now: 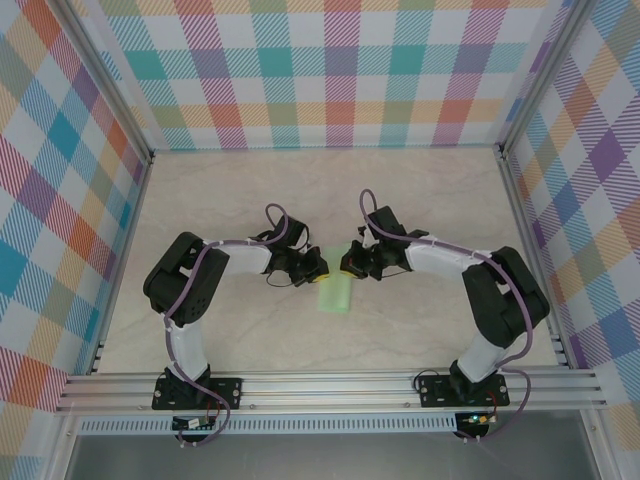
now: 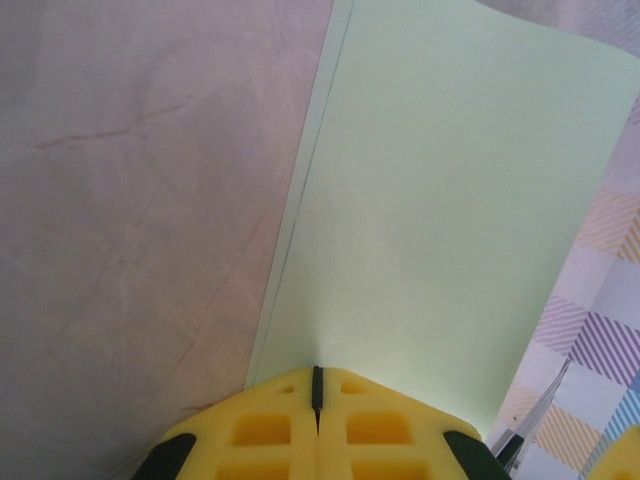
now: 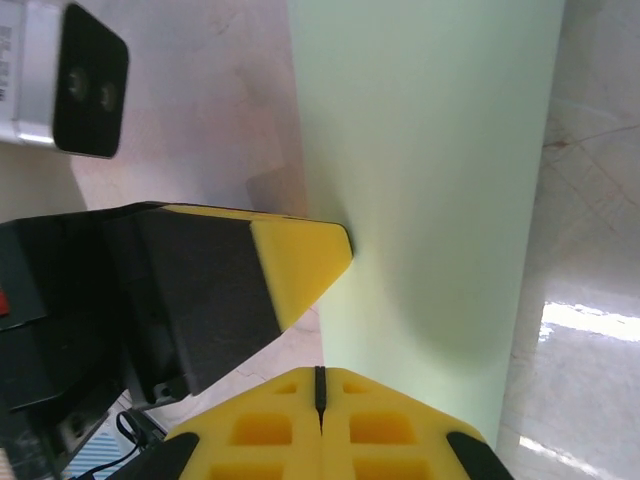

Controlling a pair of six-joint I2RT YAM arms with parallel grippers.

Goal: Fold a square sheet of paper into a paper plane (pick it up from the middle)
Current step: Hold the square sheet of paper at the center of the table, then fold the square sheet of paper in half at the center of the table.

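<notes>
The square sheet of paper is at the middle of the desk, and everything else is easiest to place from it. The left gripper is pressed together on one edge of the sheet, with the pale green paper lying under its yellow fingers. The right gripper is also pressed together and moves above the sheet across from the first one, with a clear gap between the two.

Probably the left one presses on it to keep the thin paper flat and under control while a crease is made. In the left wrist view, one side of the sheet shows two thin lines, so it seems to be doubled there already. The pictures do not show whether the free end of the sheet touches the desk.

Under the sheet the desk is pale, like marble, with thin veins and a bright reflection. Behind the sheet and on both sides of it stand walls with a colourful check pattern, and in front of it runs an aluminium rail which carries the arm bases.
</notes>
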